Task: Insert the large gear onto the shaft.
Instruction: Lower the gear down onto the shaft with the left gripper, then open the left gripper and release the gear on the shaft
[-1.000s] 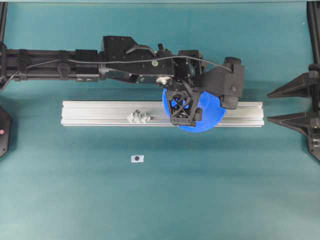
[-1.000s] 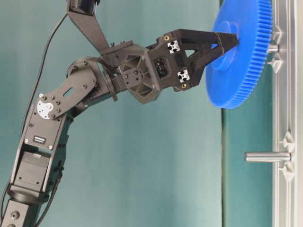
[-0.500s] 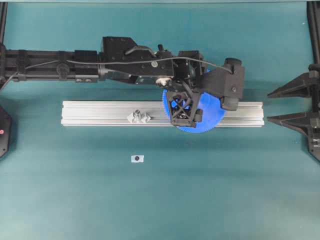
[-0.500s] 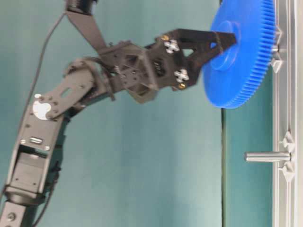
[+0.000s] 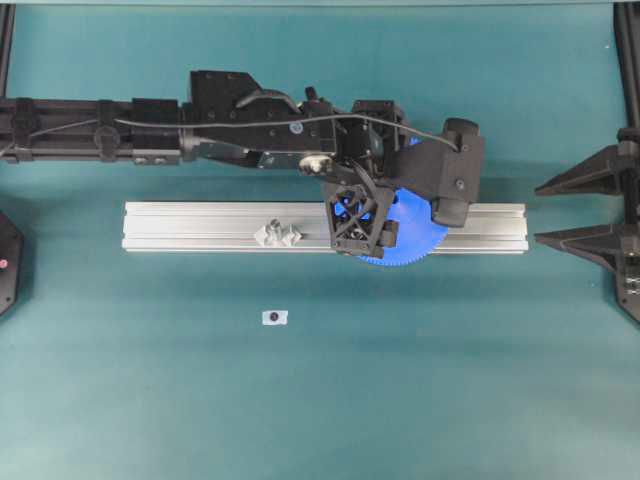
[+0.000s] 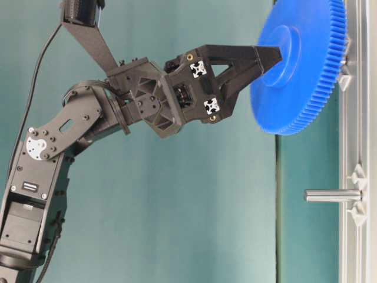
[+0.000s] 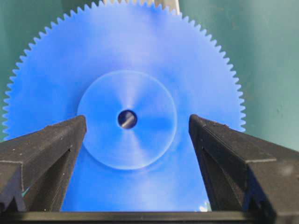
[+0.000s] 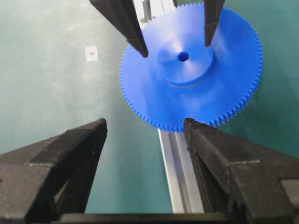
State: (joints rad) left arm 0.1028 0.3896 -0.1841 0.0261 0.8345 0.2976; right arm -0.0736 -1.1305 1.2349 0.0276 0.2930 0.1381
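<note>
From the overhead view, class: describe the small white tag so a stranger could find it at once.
Start at the long aluminium rail lying across the teal table. Move to the bare table on the near side of the rail, just left of centre: the tag lies there alone. It is a tiny white rectangle with a dark dot, flat on the surface, unlike the clear-based pin standing on the rail.

- My left gripper [image 5: 362, 222] and wrist cover most of the large gear [image 5: 415, 235] from overhead.
- The shaft sits behind the gear; can't see it.
- Table-level view crops gear top [image 6: 300, 59].
</note>
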